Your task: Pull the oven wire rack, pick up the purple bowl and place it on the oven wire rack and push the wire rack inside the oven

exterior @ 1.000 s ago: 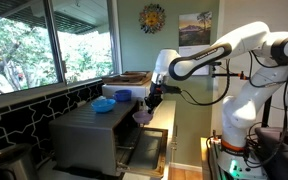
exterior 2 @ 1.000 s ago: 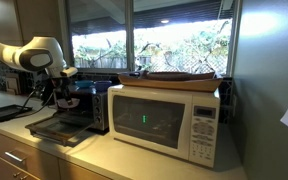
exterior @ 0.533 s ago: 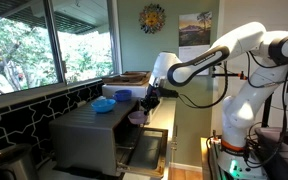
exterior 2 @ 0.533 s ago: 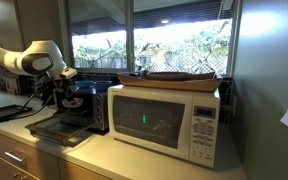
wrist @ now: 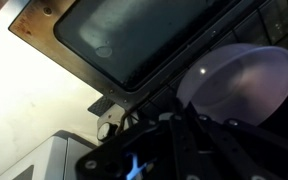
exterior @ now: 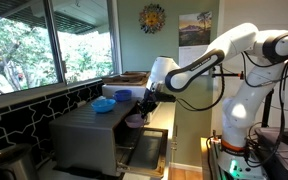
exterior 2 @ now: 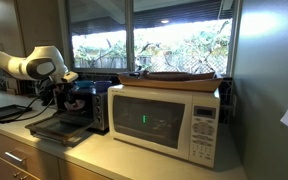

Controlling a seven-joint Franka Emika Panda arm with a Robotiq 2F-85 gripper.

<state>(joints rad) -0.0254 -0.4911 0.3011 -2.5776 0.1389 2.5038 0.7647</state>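
Pincer point(exterior: 146, 104) clamped shut on bowl point(wrist: 239, 85) rim; bowl hangs in the oven's mouth point(exterior: 84, 135), at the rack. I'd descend slow and level, releasing once it's seated on the rack, which is hard to see here.

White microwave point(exterior 2: 169, 122) stands on the surface point(exterior 2: 106, 156), display dark. Flat brown tray point(exterior 2: 179, 76) lies on its top. Blue bowl point(exterior: 104, 104) near the window point(exterior: 34, 45). Sun ornament point(exterior: 152, 18) and calendar point(exterior: 195, 28) hang on the wall.

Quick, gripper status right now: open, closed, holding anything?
Gripper: closed, holding the purple bowl.
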